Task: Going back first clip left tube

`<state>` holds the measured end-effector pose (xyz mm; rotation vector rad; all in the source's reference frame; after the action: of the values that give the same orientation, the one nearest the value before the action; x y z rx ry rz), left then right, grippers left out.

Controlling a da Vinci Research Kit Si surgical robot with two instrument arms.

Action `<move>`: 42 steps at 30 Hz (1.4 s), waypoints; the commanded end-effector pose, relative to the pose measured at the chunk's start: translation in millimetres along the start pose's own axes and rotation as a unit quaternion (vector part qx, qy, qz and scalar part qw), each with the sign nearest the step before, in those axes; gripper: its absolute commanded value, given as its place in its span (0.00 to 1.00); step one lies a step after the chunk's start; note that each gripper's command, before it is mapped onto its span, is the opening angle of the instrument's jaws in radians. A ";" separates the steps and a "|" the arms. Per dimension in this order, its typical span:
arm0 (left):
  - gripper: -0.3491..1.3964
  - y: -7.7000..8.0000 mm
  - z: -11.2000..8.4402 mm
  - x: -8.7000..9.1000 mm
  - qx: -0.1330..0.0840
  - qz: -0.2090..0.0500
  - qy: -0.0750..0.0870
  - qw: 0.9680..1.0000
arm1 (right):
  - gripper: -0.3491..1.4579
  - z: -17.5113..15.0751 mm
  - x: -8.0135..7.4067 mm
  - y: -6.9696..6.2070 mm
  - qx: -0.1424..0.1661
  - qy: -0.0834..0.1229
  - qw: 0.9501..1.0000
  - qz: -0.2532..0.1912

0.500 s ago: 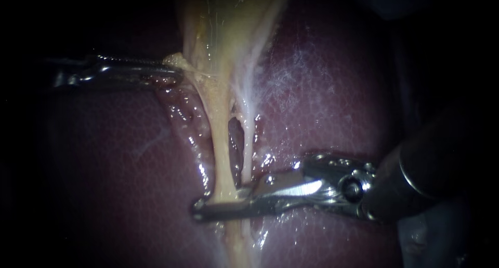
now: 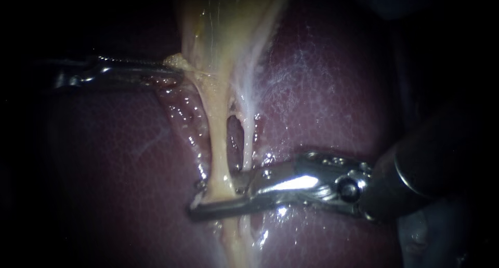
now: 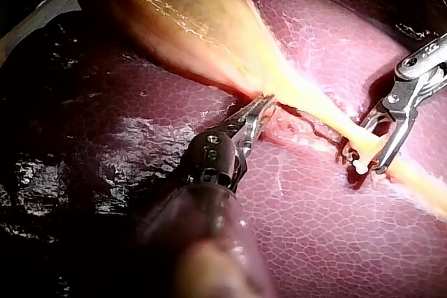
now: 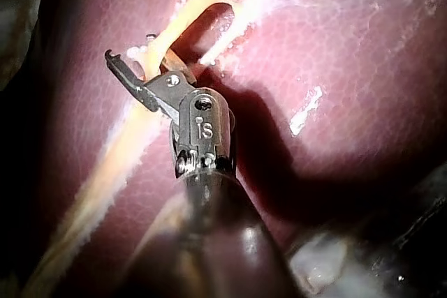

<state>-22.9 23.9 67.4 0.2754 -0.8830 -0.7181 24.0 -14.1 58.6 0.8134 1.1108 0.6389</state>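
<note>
The yellow left tube (image 2: 220,148) runs down from the gallbladder (image 2: 223,24), with the thinner pale right tube (image 2: 248,138) beside it. My right instrument (image 2: 196,199) reaches across from the right. Its jaws stand open, one on each side of the left tube, low on its length. The left wrist view shows the same straddle by the right instrument (image 3: 364,162), and so does the right wrist view, with the right instrument (image 4: 129,50) there. My left instrument (image 2: 174,66) is shut on the edge of the gallbladder tissue, seen closer as the left instrument (image 3: 262,106). I make out a pale clip across the left tube, between the right instrument's jaws.
Dark red liver (image 2: 322,91) lies under and around both tubes. A wet, raw groove (image 2: 187,122) runs along the left tube's left side. A dark slit (image 2: 235,130) separates the two tubes. The right instrument's thick shaft (image 2: 436,164) fills the right side.
The right instrument's jaws have parted around the left tube, with the upper jaw now showing apart from the lower. Its wrist has shifted slightly left and up. The left instrument holds still.
</note>
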 end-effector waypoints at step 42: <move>0.00 0.3 1.7 0.9 0.000 -0.003 0.000 1.000 | 0.47 -16.6 2.8 0.6 -0.065 -0.035 0.954 -0.291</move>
<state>-24.0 23.6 69.5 0.2801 -0.8827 -0.7241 9.2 -7.5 54.0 0.3580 1.1579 0.1817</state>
